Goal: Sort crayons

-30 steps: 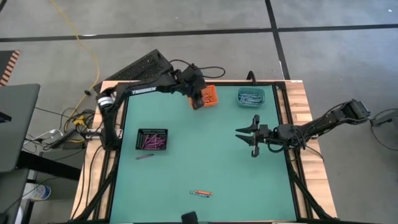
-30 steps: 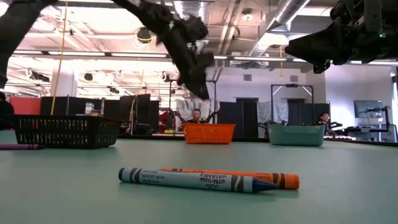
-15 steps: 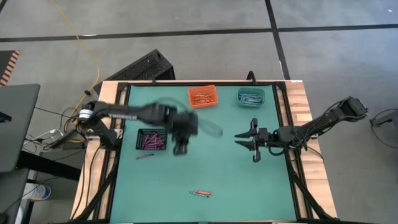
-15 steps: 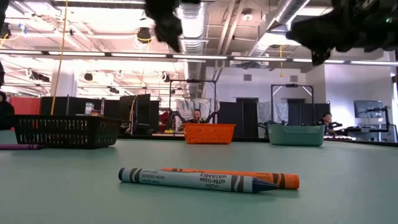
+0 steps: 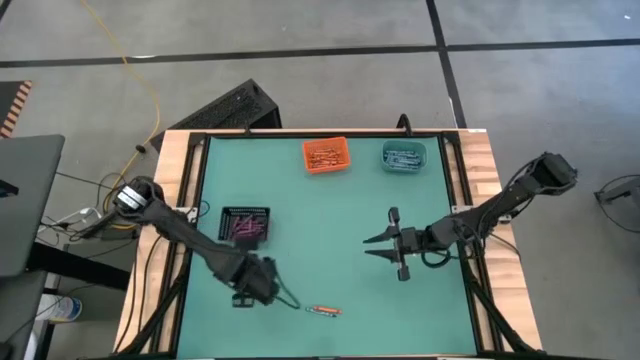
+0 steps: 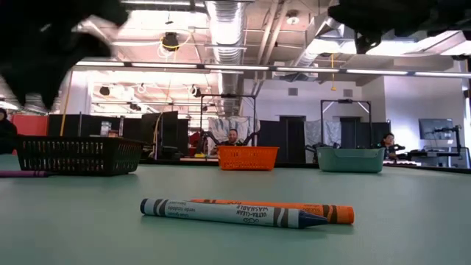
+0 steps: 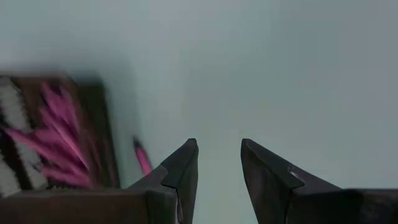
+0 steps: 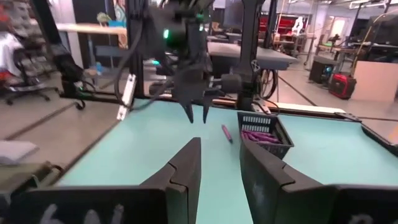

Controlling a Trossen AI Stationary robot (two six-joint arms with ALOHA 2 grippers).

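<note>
Near the table's front edge an orange crayon [image 5: 328, 312] and a blue crayon [image 6: 228, 213] lie side by side on the green mat. A purple crayon [image 7: 143, 160] lies on the mat just beside the black bin [image 5: 246, 224], which holds pink ones. My left gripper [image 5: 258, 286] hangs open above the mat, pointing down, left of the two crayons and nearer the front edge than the black bin, with nothing between its fingers [image 7: 186, 163]. My right gripper [image 5: 368, 246] is open and empty, held level above the mat's right half and pointing toward the table's left.
An orange bin [image 5: 326, 154] and a teal bin [image 5: 403, 155], both with crayons in them, stand at the far edge. Bare mat lies between the bins and the two crayons. A black keyboard-like thing [image 5: 232, 105] lies on the floor behind the table. People sit in the room beyond.
My left gripper has swept fast from over the orange bin at the far edge toward the near edge, past the black bin, sinking a little and tipping to point straight down. My right gripper has drifted toward the near edge and a little left. Neither has changed its opening.
</note>
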